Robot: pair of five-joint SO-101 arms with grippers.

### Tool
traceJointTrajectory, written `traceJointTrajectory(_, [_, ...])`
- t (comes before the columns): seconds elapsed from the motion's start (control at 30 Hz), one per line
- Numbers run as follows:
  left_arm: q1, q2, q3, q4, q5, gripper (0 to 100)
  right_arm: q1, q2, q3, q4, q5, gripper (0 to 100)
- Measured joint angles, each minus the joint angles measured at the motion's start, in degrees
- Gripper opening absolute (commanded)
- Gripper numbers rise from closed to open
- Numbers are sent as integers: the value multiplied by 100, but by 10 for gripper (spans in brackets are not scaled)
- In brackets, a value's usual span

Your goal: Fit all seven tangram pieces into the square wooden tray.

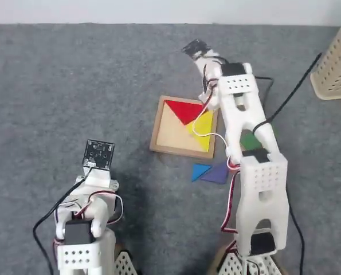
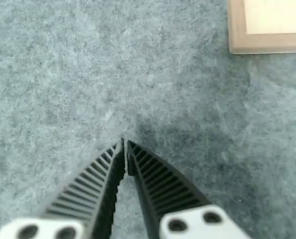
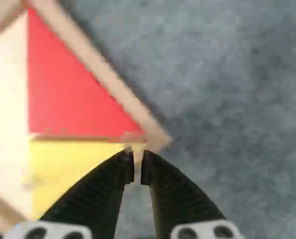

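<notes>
High view first, and we had the square wooden tray [image 1: 157, 123] mid-table on the grey mat [image 1: 73, 74] with two pieces in it. The red triangle [image 1: 184, 110] lay along the far edge and the yellow triangle [image 1: 203, 137] against the right edge, the two touching. Outside, near the tray's front right corner, we saw the blue triangle [image 1: 200, 171] just beside the purple piece [image 1: 218, 173], and a green piece [image 1: 250, 139] peeking from behind the right arm [image 1: 256, 172]. That arm stretched over the tray's far right corner. From its wrist we found the right gripper [image 3: 136, 160] down at that corner's rim, fingers drawn almost together with a thin slit between them, and nothing clamped that we could make out. The left arm [image 1: 84, 229] sat folded at the near left, well apart from the tray. The left gripper [image 2: 124, 145] hung over bare mat, tips pinched closed and empty. A beige basket [image 1: 335, 63] stood at the far right.
</notes>
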Motion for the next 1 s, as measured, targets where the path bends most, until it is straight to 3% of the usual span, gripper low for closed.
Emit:
traceJointTrajectory(0.13, [0,0,0,0,0,12,97,88,-176,53,-255,130])
traceJointTrajectory(0.53, [0,0,0,0,0,12,-26,-97,-202,1741,-1591,102])
traceJointTrajectory(0.77, [0,0,0,0,0,12,-264,-642,738,1591,-2013,105])
traceJointTrajectory(1.0, [0,0,0,0,0,12,-844,-1916,3059,343,-2295,106])
